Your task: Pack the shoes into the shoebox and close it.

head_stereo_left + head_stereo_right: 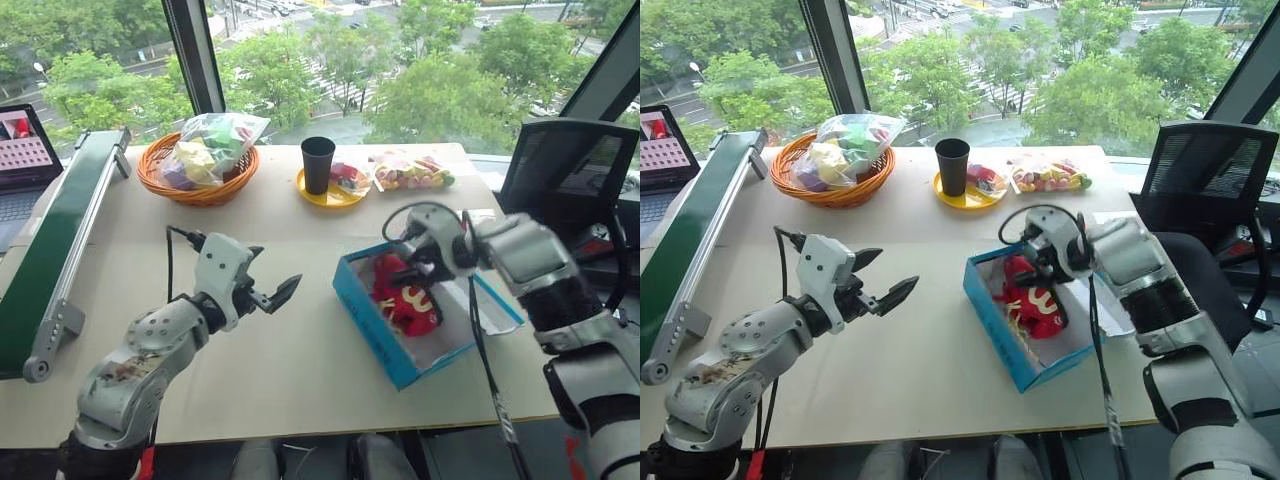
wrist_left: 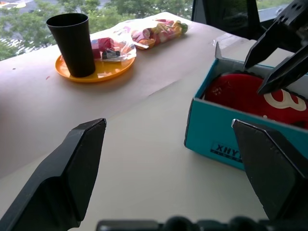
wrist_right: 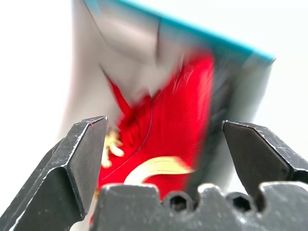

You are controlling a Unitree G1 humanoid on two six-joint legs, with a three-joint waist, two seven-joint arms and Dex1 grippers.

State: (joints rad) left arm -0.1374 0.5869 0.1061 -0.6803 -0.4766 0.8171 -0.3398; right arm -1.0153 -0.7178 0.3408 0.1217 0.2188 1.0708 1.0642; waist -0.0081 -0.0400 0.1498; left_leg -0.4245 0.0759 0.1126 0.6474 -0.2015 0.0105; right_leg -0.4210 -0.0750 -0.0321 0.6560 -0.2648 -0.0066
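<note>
The blue shoebox (image 1: 366, 322) stands open on the right half of the table, its lid (image 1: 497, 304) folded back on the far right side. The red embroidered shoes (image 1: 410, 305) lie inside it. My right gripper (image 1: 408, 268) hovers just over the box's far end, pointing down at the shoes. It is open, with nothing between its fingers (image 3: 82, 159); the shoes (image 3: 168, 130) show below them. My left gripper (image 1: 278, 268) hangs open and empty over bare table left of the box. The left wrist view shows the shoebox (image 2: 216, 134) ahead and the right gripper's fingertips (image 2: 276, 57) above the shoes (image 2: 238, 94).
At the table's back are a wicker basket (image 1: 198, 172) of bagged items, a black cup (image 1: 318, 163) on a yellow plate (image 1: 332, 196), and a bag of sweets (image 1: 412, 172). A green conveyor (image 1: 58, 240) and a laptop (image 1: 20, 155) flank the left; a black chair (image 1: 570, 170) stands right.
</note>
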